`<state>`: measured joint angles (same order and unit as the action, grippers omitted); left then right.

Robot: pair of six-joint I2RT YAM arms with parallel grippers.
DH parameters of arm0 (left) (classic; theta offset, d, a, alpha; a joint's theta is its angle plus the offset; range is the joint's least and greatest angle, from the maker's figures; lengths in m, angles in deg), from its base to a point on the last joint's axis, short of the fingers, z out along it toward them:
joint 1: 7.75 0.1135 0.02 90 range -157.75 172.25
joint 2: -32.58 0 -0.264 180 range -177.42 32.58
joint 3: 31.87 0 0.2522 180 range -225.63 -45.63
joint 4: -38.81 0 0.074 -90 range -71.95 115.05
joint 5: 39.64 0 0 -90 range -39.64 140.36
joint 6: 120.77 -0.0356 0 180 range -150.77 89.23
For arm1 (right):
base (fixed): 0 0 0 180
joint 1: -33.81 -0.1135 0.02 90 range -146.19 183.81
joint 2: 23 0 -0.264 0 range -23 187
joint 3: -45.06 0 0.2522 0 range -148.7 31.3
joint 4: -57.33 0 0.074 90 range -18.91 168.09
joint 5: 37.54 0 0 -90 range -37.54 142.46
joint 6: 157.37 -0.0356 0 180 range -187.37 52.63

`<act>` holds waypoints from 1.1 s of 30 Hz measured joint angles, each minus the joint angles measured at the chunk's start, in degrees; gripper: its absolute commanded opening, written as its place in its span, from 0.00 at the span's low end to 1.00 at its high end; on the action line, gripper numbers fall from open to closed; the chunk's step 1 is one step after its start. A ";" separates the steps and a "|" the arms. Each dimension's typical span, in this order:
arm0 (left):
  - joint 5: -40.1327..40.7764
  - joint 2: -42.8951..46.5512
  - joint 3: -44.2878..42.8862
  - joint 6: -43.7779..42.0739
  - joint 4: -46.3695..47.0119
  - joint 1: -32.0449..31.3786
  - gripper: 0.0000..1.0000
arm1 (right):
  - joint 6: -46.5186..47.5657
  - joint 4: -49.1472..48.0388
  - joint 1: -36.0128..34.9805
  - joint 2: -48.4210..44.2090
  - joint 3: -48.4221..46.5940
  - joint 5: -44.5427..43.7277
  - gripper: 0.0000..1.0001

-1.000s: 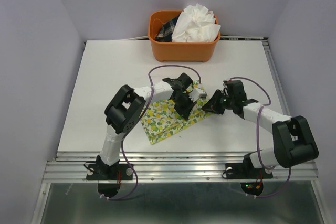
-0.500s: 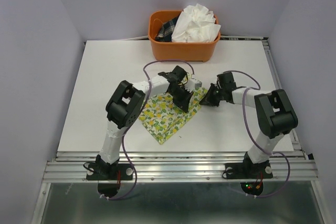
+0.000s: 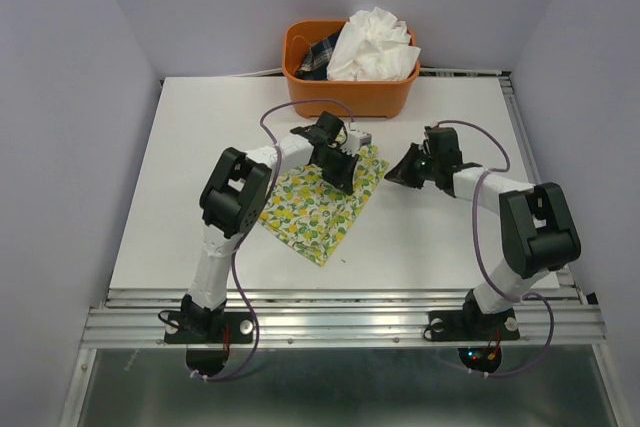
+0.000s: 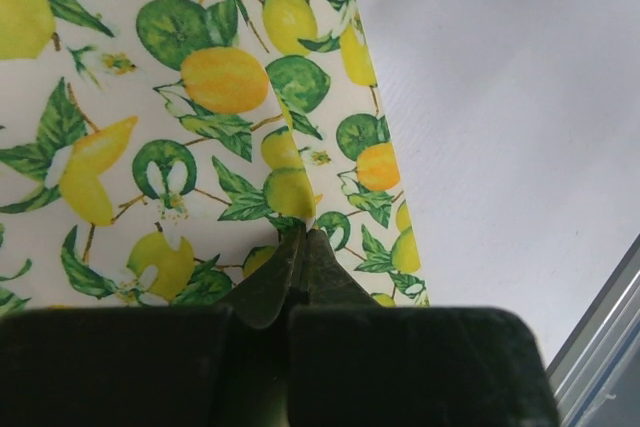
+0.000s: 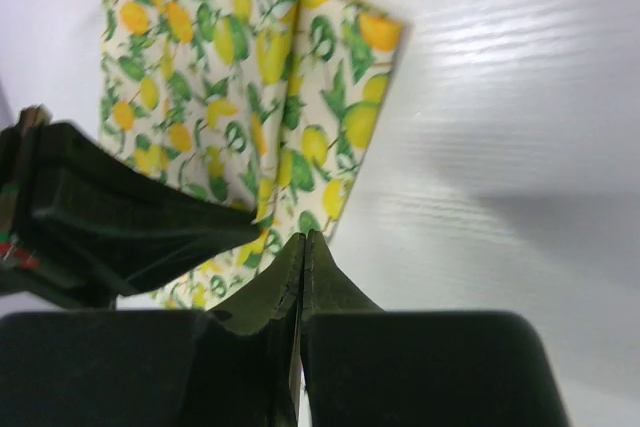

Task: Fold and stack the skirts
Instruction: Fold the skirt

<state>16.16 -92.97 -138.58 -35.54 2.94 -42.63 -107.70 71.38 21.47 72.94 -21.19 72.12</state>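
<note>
Lemon skirt (image 3: 315,215) lies diagonally, near-left to far-right; left gripper (image 4: 303,239) seemingly pinches it; right gripper (image 5: 302,243) clenched empty.

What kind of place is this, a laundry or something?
More likely a lab test bench: a left arm and right arm bolted to a metal rail, a white table boxed in by plain panels, lemon-print skirt and an orange basket of cloth.

Bench (image 3: 200,147) overlooked from high at 6 o'clock, facing 12; lemon-print skirt (image 3: 320,212) shared close-up by both wrist views.
</note>
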 measured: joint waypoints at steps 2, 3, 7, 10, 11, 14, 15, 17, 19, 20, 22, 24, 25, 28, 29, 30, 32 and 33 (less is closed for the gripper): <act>0.28 0.00 0.00 0.31 0.31 0.22 0.00 | -1.44 -2.19 -0.02 -1.51 2.10 3.06 0.01; 0.37 0.00 0.00 0.37 0.33 0.22 0.00 | -2.01 -2.95 -0.02 -1.46 2.62 4.20 0.01; 0.55 0.00 0.13 0.70 0.48 0.20 0.00 | -4.59 -7.10 -0.39 1.05 5.68 8.15 0.01; 0.35 0.00 0.37 0.98 0.92 0.22 0.00 | -7.21 -9.16 -0.81 2.38 7.93 10.12 0.01; 0.31 0.00 0.48 1.05 1.09 0.22 0.00 | -7.76 -9.88 -0.94 2.56 8.37 10.64 0.01; 0.24 0.02 0.61 1.27 1.38 0.22 0.00 | -10.03 -13.75 -1.70 3.17 9.18 12.90 0.01; 0.22 0.02 0.66 1.27 1.44 0.22 0.00 | -10.34 -14.47 -2.01 3.45 9.20 13.27 0.01; 0.17 0.04 0.76 1.36 1.62 0.22 0.00 | -10.97 -16.52 -2.38 3.91 9.18 14.10 0.01; 0.02 0.17 1.27 1.46 2.23 0.22 0.00 | -11.52 -18.23 -2.43 4.00 9.20 14.82 0.01; -0.07 0.24 1.44 1.51 2.45 0.22 0.00 | -11.63 -18.86 -2.67 4.00 9.20 14.97 0.01; -0.17 0.28 1.60 1.64 2.71 0.22 0.00 | -11.78 -19.45 -2.84 4.00 9.20 15.13 0.01; -0.31 0.28 1.70 1.68 2.91 0.22 0.00 | -11.80 -20.09 -3.21 4.37 9.20 15.13 0.01; -0.31 0.37 1.75 1.68 2.93 0.22 0.00 | -11.74 -20.39 -3.52 4.72 9.18 15.13 0.01; -0.22 0.50 1.92 1.62 2.95 0.22 0.00 | -11.26 -20.33 -5.03 7.04 9.16 15.08 0.01; -0.17 0.72 2.21 1.60 3.02 0.22 0.00 | -10.91 -20.26 -5.33 7.89 9.14 15.06 0.01; -0.09 1.01 2.51 1.55 2.99 0.22 0.00 | -10.56 -20.13 -5.73 8.92 9.14 15.02 0.01; 0.26 2.05 3.76 1.31 2.32 0.20 0.00 | -10.23 -20.11 -6.14 10.56 8.96 15.15 0.01; 0.28 2.38 4.15 1.22 2.01 0.22 0.00 | -10.08 -20.04 -6.14 10.97 8.70 15.41 0.01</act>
<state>16.45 -90.59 -134.43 -34.32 4.95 -42.41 -117.78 51.34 15.33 83.92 -12.49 87.53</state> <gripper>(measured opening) 0.017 0.013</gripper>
